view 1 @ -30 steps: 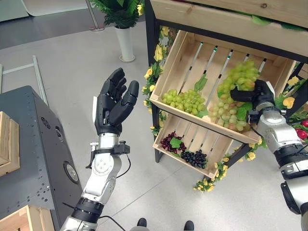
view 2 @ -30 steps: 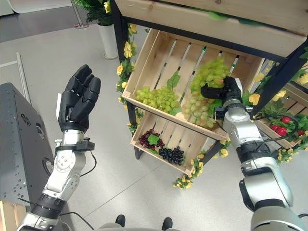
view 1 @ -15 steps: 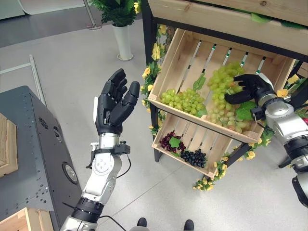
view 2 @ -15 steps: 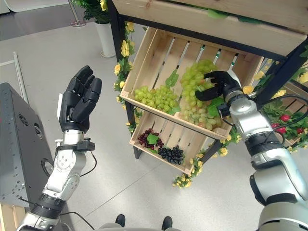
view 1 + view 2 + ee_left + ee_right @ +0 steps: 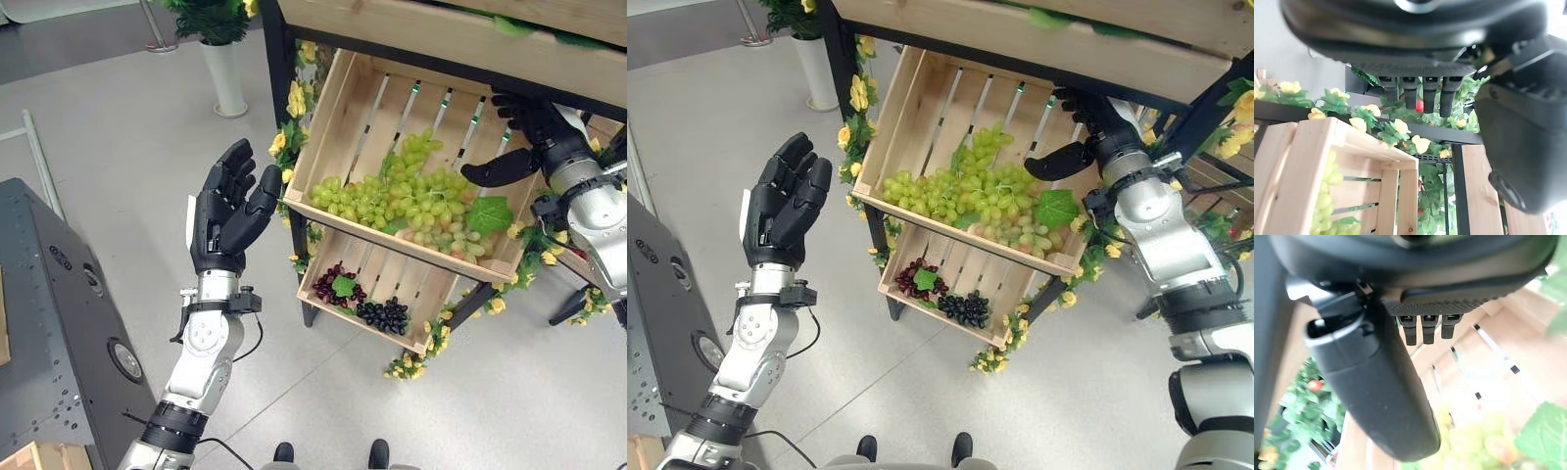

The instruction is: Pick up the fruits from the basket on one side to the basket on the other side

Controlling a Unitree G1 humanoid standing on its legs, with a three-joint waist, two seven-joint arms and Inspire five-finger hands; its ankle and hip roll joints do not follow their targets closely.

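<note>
White planter vase (image 5: 222, 78) with green plant on grey floor (image 5: 118, 147), grey cabinet (image 5: 49, 323) at left, yellow flowers (image 5: 294, 98) along black shelf frame (image 5: 277, 88), red fruit among leaves (image 5: 1420, 105)

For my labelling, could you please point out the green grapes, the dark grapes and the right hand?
green grapes (image 5: 392, 201), left eye view, middle of the pile
dark grapes (image 5: 385, 314), left eye view, bunch centre
right hand (image 5: 1095, 125), right eye view, palm

Probably a shop-style fruit display: slanted wooden crates (image 5: 353, 108) of grapes (image 5: 402, 201), flower-trimmed stand (image 5: 294, 103).
</note>
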